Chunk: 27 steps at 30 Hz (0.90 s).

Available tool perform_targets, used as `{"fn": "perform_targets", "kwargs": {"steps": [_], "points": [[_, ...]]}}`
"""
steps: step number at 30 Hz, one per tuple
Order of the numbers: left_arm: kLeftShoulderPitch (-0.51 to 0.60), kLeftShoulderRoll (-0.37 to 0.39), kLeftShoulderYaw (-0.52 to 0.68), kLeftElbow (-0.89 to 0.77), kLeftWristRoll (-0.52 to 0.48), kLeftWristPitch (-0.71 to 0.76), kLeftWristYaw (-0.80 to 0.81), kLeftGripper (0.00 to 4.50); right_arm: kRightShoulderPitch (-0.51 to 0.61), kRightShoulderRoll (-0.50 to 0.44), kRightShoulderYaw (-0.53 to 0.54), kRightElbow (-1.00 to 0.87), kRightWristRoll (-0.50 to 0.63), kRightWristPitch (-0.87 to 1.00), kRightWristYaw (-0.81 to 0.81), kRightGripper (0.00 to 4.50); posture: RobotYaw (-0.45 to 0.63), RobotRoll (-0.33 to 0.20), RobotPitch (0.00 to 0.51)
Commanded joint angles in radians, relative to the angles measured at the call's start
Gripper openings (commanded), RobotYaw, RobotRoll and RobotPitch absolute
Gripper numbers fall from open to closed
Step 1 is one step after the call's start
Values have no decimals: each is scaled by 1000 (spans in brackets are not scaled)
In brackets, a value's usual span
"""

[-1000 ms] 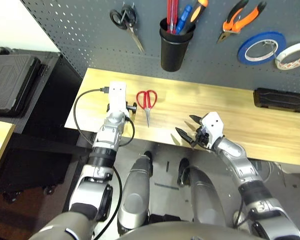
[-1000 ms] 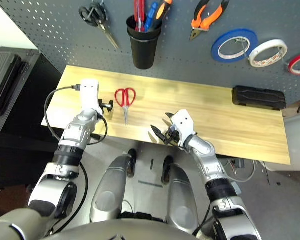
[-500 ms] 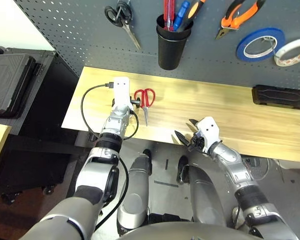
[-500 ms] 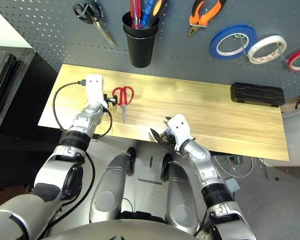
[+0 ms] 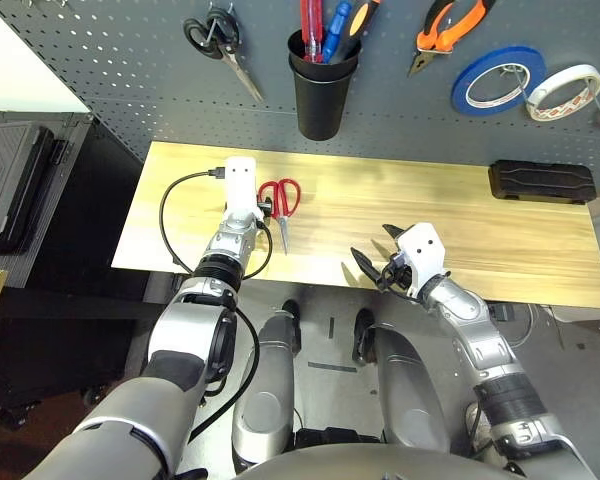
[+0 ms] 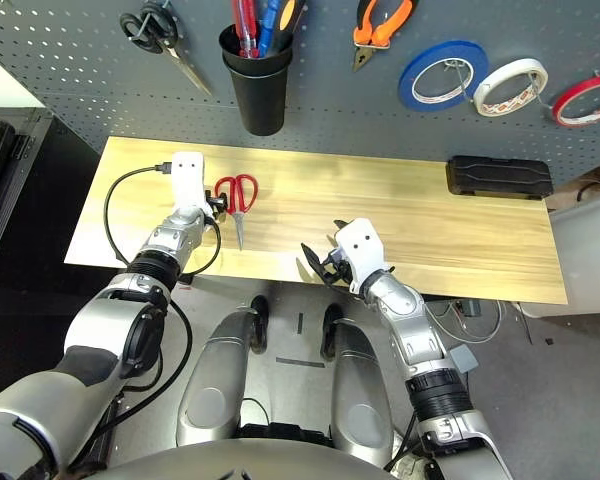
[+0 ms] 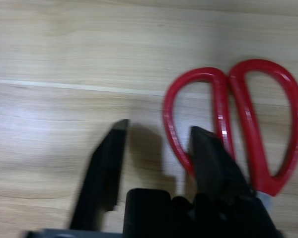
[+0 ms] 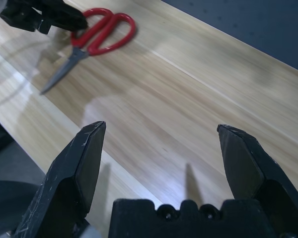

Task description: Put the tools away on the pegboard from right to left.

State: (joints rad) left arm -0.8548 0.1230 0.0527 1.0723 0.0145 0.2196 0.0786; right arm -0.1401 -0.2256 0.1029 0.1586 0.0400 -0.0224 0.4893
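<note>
1. Lying flat on the counter, red-handled scissors; handles toward the pegboard, blades shut and pointing at the near edge.
2. Positioned at the handle loops, left claw; fingers parted but narrow, one finger over the nearer red loop, the other on bare wood beside it; grasp not yet confirmed, nothing lifted.
3. Hovering near the counter's front edge, right claw; spread wide, empty, well apart from the scissors.
4. Already stowed on the pegboard: pliers, red tape ring, screwdriver in the black cup; remaining on the counter, the scissors and a black case.
5. Handling, as judged: light, rigid, metal blades with smooth plastic loops; likely to slide on the wood and pivot if pinched off-centre; sharp tip, otherwise not fragile.
6. Recommended hold: across one loop close to the pivot, leaving the other loop free for a hook.
</note>
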Motion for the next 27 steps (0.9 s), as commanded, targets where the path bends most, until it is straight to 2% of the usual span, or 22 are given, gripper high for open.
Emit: {"fn": "perform_targets", "kwargs": {"steps": [1,3,8,16,20,27], "points": [[69,-29,-4,20,5,47,10,770,-2,-31,-4,20,49,-17,82,4500,139,0,383],[90,-38,7,-28,-6,60,20,13,-19,-44,-8,39,72,-45,126,4500,155,0,378],[182,-56,14,-231,-19,121,32,13,-55,-56,-16,97,110,-111,198,4500,191,0,363],[397,-74,32,-711,-40,277,41,13,-105,-55,-23,207,135,-236,275,4500,262,0,332],[515,-77,43,-969,-74,254,8,13,-136,-54,-34,259,162,-311,328,4500,302,0,315],[622,-76,89,-1279,-159,218,-48,13,-203,-72,-83,331,238,-399,440,4500,348,0,282]]}}
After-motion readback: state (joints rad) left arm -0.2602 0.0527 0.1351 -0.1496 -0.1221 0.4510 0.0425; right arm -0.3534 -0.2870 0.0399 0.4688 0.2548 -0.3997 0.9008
